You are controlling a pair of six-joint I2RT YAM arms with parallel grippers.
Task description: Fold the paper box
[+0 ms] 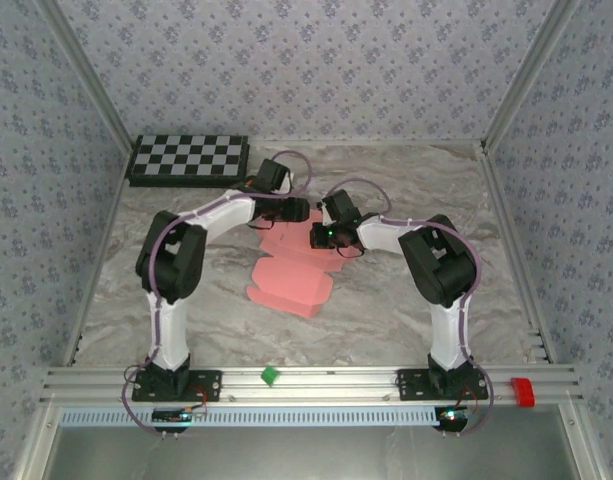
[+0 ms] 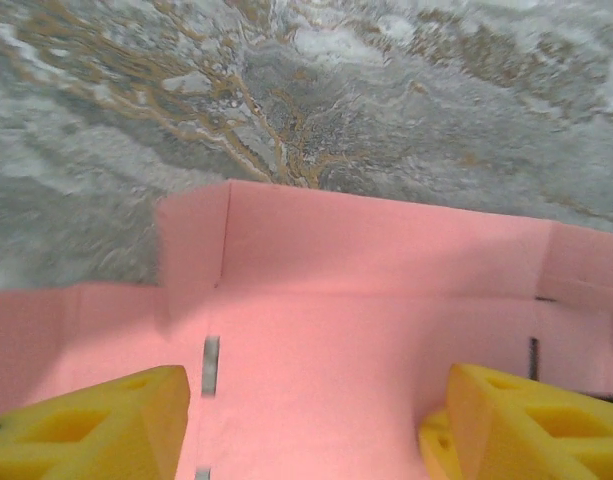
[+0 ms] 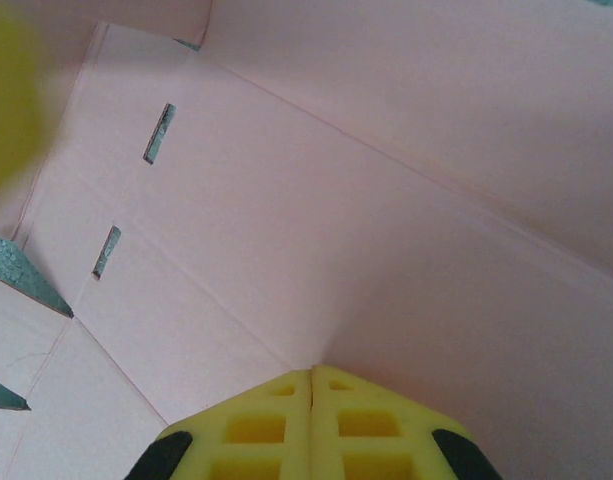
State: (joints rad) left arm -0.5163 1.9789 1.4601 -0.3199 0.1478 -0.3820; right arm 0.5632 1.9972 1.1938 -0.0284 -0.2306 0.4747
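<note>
In the top view the pink thin-card paper box [image 1: 289, 285] lies part-folded in the middle of the marble-patterned grey table [image 1: 376, 325]. Its far end, toward 12 o'clock, is hidden beneath the two wrists that meet there. The left gripper [image 1: 304, 211] reaches in from 9 o'clock and the right gripper [image 1: 322, 238] from 3 o'clock. Their fingertips are too small and dark here to make out. The left wrist camera shows what that view cannot: the left gripper [image 2: 306, 430] has its blocky yellow fingers [image 2: 86, 430] well apart, cut off at the bottom edge. Between them are a flat card panel with narrow slots and a raised wall at 12 o'clock, somewhat blurred. The right wrist camera shows the right gripper [image 3: 312, 420] with its yellow fingers [image 3: 276, 428] pressed together at 6 o'clock. No card is visible in the seam, and creased pink panels lie all round it. A blurred yellow patch at 10 o'clock there cannot be identified. A black-and-white checkerboard panel [image 1: 189, 158] sits at 11 o'clock in the top view.
</note>
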